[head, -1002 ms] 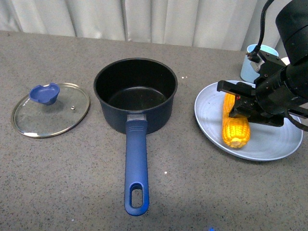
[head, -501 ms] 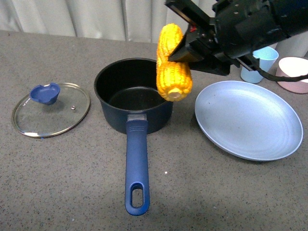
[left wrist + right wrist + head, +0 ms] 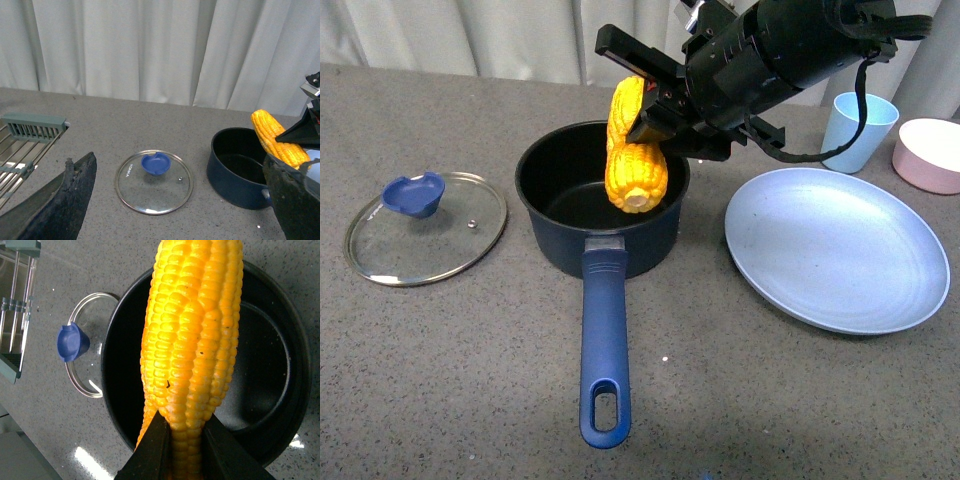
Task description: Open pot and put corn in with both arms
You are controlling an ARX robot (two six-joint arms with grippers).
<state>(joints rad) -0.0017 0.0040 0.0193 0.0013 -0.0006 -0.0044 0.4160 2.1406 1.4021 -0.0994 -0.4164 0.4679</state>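
Note:
The navy pot (image 3: 600,190) stands open in the middle of the table, its long blue handle (image 3: 604,350) pointing toward me. Its glass lid (image 3: 425,228) with the blue knob lies flat to the pot's left. My right gripper (image 3: 645,105) is shut on the yellow corn (image 3: 634,160) and holds it tilted over the pot's opening, its lower end inside the rim line. In the right wrist view the corn (image 3: 192,340) hangs over the pot's black inside (image 3: 260,365). My left gripper (image 3: 170,220) is open and empty, near the lid (image 3: 154,174); it is out of the front view.
An empty light blue plate (image 3: 835,250) lies right of the pot. A light blue cup (image 3: 858,130) and a pink bowl (image 3: 930,155) stand behind it. A metal rack (image 3: 25,145) sits beyond the lid. White curtains hang at the back.
My right gripper lifted the corn off the plate, carried it left, and now holds it lower over the pot's opening. The plate is left empty.

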